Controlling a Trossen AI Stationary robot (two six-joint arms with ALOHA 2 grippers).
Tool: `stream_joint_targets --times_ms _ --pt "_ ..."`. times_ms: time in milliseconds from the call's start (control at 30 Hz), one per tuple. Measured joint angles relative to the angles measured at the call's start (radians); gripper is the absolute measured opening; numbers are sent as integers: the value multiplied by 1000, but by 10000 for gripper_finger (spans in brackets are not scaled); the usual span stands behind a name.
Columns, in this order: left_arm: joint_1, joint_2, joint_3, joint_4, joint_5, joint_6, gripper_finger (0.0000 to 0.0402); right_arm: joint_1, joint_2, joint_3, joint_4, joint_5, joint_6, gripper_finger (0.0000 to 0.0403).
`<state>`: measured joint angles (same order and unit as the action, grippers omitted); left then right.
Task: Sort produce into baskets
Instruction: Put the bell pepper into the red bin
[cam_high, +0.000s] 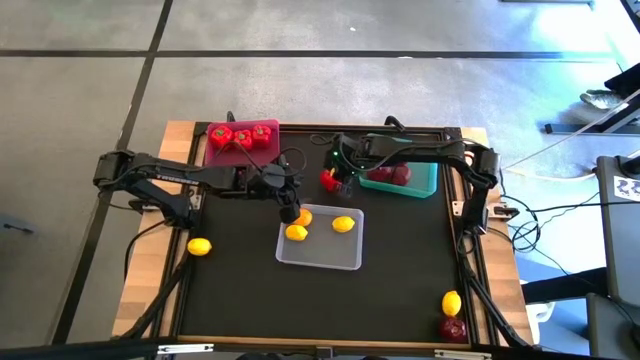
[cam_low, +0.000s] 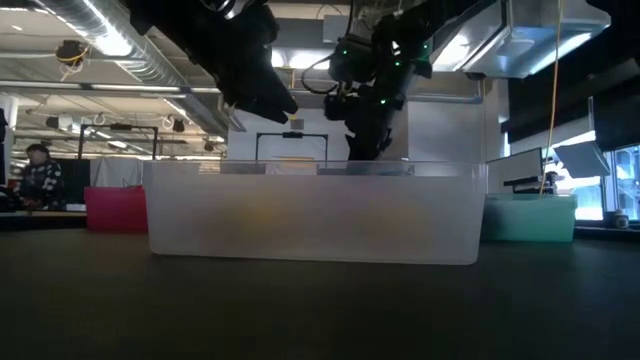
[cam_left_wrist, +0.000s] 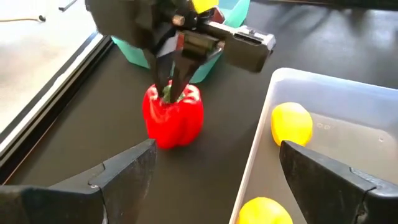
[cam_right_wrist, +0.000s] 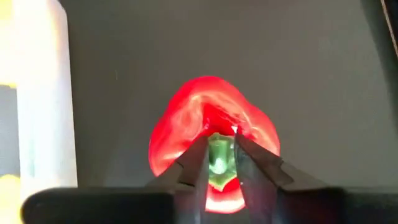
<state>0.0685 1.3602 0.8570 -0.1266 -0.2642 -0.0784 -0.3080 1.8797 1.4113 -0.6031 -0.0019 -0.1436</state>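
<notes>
A red bell pepper (cam_high: 328, 180) stands on the black mat between the pink basket (cam_high: 243, 152) and the teal basket (cam_high: 425, 186). My right gripper (cam_right_wrist: 219, 163) is shut on its green stem. My left gripper (cam_left_wrist: 217, 180) is open and empty over the far left corner of the translucent basket (cam_high: 320, 256), which holds three lemons (cam_high: 343, 224). The pink basket holds three peppers (cam_high: 243, 136), and the teal one holds dark red apples (cam_high: 392, 175). In the low view the translucent basket (cam_low: 315, 212) hides the pepper. My right gripper pinches the pepper's green stem (cam_right_wrist: 219, 155) between its two fingertips, at the top of the pepper. The fingers (cam_left_wrist: 177, 78) come from above, pointing down. The pepper (cam_left_wrist: 174, 118) is upright below them; whether it is clear of the mat I cannot tell.
A loose lemon (cam_high: 199, 246) lies on the mat left of the translucent basket. Another lemon (cam_high: 452, 303) and an apple (cam_high: 453, 328) lie near the front right corner. The mat's near half in front of the translucent basket is bare.
</notes>
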Motion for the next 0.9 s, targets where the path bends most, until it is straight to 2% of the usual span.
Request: stream_joint_targets --times_ms 200,367,600,900 --pt "1 0 0 10 5 1 337 1 1 0 31 -9 5 122" --pt "12 0 0 11 6 1 337 1 1 0 58 -10 6 144" --pt "27 1 0 13 6 -17 337 1 -14 0 55 -10 5 151" --pt "83 120 0 158 88 -101 337 1 -183 -21 -73 -18 5 152"
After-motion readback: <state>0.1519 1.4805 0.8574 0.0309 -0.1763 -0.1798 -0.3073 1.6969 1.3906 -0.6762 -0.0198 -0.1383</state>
